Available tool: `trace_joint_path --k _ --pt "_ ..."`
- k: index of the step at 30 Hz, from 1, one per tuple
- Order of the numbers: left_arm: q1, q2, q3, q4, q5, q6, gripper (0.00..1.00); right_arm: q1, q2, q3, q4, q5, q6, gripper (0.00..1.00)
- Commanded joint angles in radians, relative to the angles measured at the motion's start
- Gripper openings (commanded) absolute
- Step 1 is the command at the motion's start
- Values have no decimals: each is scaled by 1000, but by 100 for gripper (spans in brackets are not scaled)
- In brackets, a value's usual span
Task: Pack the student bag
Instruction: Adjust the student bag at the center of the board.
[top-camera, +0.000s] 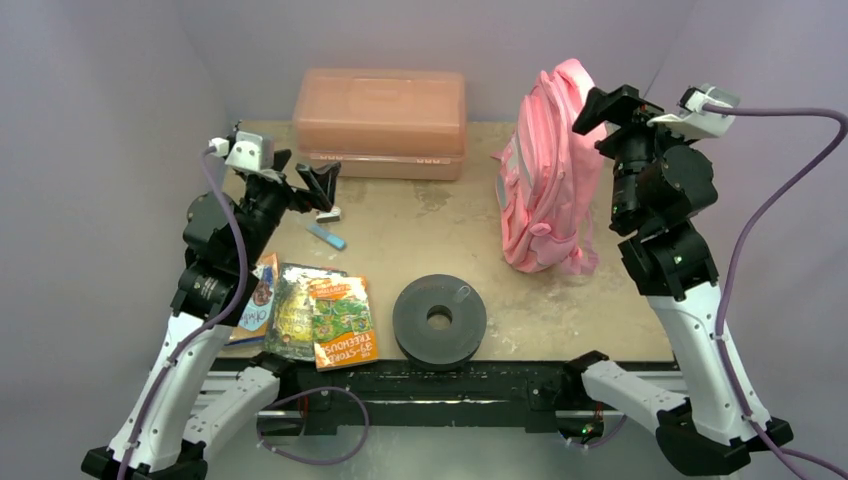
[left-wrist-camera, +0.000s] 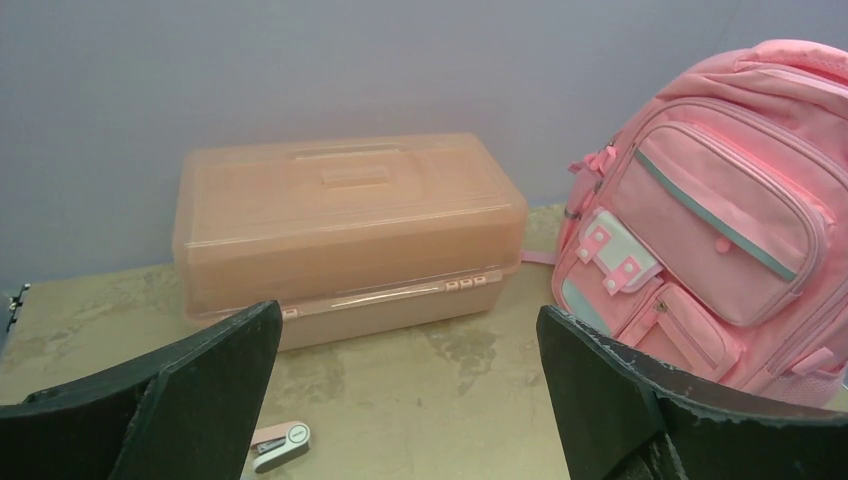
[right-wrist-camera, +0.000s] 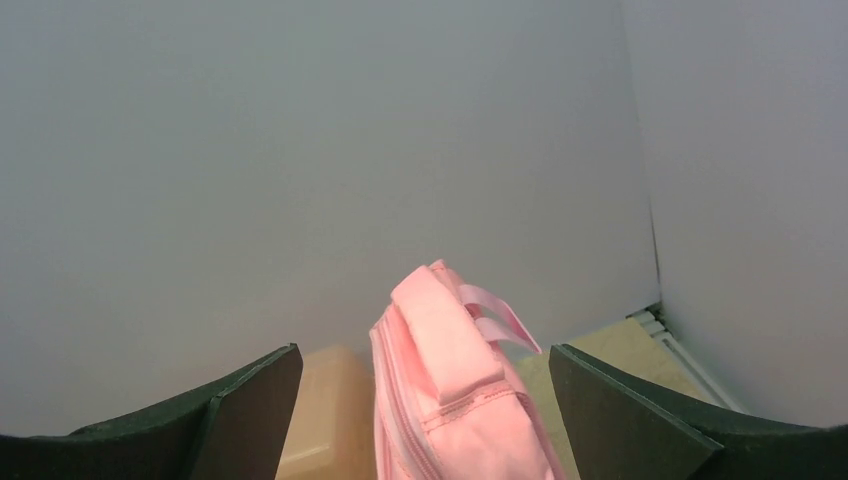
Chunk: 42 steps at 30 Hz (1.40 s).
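The student bag (top-camera: 545, 185) is a bright-pink backpack standing upright at the right back of the table. It also shows in the left wrist view (left-wrist-camera: 720, 220), front pockets facing the camera. My right gripper (top-camera: 598, 108) is open beside the bag's top. In the right wrist view the right gripper (right-wrist-camera: 422, 352) has a jaw on each side of the bag's top handle (right-wrist-camera: 445, 335), and the jaws do not touch it. My left gripper (top-camera: 318, 185) is open and empty at the left back; in its own view the left gripper (left-wrist-camera: 405, 318) hangs over bare table.
A rigid salmon-pink plastic box (top-camera: 380, 122) stands at the back centre. A small pink-and-white stapler-like item (left-wrist-camera: 282, 443) and a blue item (top-camera: 326, 236) lie near the left gripper. Several books (top-camera: 310, 312) and a black tape roll (top-camera: 439, 318) lie at the front.
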Motion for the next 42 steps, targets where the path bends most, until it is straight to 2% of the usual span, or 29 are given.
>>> trace_joint_path --k 1,9,14,19,21,24,26,28,29,33,35,36,40,42 --pt "-29 12 29 27 -53 32 100 -4 20 78 -115 69 -3 99" --pt "-29 36 52 -22 -187 -2 100 -4 195 284 -334 51 -62 99" --pt "-29 44 59 -31 -175 -17 100 -4 273 309 -344 45 -85 99" --pt "-29 59 65 -38 -157 -26 100 -4 369 346 -330 139 -150 99" --pt "-29 63 71 -46 -153 -26 100 -6 432 391 -353 108 -178 99" --pt "-29 62 72 -47 -150 -26 100 -6 513 476 -438 46 -136 99" --pt "-29 61 72 -47 -150 -26 100 -4 537 483 -460 50 -100 92" --pt "-29 64 71 -47 -150 -26 100 -6 538 466 -445 73 -75 79" --pt "-29 66 72 -47 -149 -28 100 -9 534 454 -427 80 -68 70" --pt "-29 82 78 -53 -136 -33 100 -33 533 461 -389 103 -31 23" --pt "-29 88 81 -57 -132 -35 100 -58 543 496 -368 119 -12 6" --pt "-29 90 81 -58 -132 -36 100 -76 555 532 -371 128 12 0" --pt "-29 102 82 -57 -129 -42 100 -201 591 638 -364 73 219 0" --pt "-29 107 83 -59 -129 -43 100 -244 579 640 -330 52 363 0"
